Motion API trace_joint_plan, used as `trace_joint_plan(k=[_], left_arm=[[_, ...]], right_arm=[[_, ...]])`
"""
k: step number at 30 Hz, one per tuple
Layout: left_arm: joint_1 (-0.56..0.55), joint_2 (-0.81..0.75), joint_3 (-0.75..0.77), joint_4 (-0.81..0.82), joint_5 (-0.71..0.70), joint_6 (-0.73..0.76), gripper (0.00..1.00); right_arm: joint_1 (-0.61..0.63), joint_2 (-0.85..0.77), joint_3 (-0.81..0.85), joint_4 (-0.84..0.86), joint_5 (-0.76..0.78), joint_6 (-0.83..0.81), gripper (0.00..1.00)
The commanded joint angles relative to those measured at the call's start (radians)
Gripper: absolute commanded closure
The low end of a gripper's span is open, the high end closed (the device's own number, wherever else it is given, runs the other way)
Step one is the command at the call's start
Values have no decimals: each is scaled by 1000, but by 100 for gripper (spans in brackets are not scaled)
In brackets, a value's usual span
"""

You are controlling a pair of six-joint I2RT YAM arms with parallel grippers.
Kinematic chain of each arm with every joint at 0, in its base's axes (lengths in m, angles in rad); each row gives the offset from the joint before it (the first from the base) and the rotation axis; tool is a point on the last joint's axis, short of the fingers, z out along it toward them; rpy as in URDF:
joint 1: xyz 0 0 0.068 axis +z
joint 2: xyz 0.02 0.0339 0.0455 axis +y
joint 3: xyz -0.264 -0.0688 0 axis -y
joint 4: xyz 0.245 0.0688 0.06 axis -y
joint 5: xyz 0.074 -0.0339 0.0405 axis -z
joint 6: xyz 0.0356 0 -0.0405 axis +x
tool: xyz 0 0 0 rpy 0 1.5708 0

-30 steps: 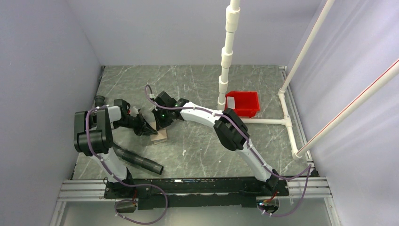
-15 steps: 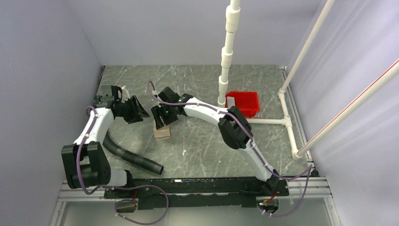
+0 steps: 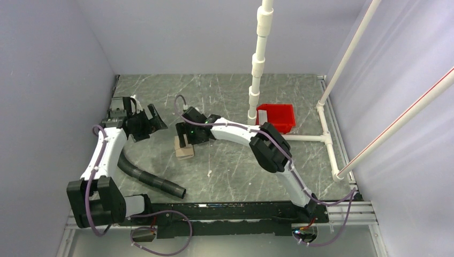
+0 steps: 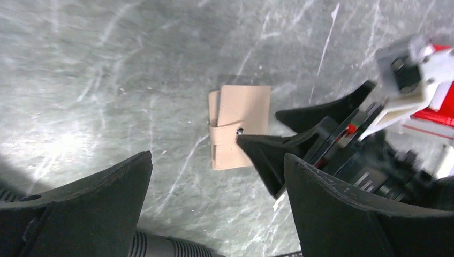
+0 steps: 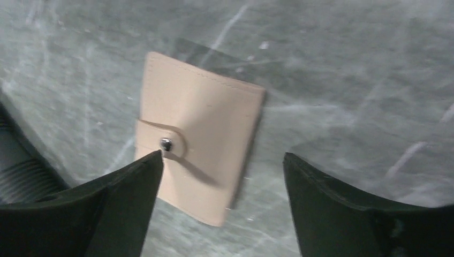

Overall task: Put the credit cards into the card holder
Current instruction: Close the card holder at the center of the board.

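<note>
The tan card holder (image 3: pixel 184 148) lies folded shut on the marble table top, its snap tab (image 5: pixel 163 140) fastened. My right gripper (image 3: pixel 183 140) hangs just over it, open, with the holder (image 5: pixel 201 139) below and between its fingers (image 5: pixel 123 203), which do not touch it. My left gripper (image 3: pixel 151 121) is open too, drawn back to the left of the holder (image 4: pixel 238 126), nothing between its fingers (image 4: pixel 96 203). The credit cards are hidden from view.
A black ribbed hose (image 3: pixel 150 179) lies on the table in front of the left arm. A red tray (image 3: pixel 277 119) stands at the right by the white pipe frame (image 3: pixel 256 80); a pale flat piece shows at its left end.
Both grippers were shut at the card holder and have opened. The left arm has swung back to the left, away from it. The holder now lies flat on the table.
</note>
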Motion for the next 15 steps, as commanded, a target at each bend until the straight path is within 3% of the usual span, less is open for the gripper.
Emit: trace_joint_plan(k=[1, 3, 7, 12, 15], left_arm=[[0, -114, 67, -20, -169, -28, 3], [0, -158, 94, -23, -205, -33, 5], [-1, -167, 194, -79, -225, -28, 7], [-1, -153, 287, -112, -213, -15, 8], [-1, -157, 327, -121, -183, -10, 8]], right_arm=[[59, 47, 18, 125, 66, 86, 26], [69, 60, 17, 197, 25, 137, 35], [89, 100, 65, 376, -10, 221, 43], [119, 278, 389, 427, -19, 239, 44], [119, 379, 578, 399, -106, 241, 42]])
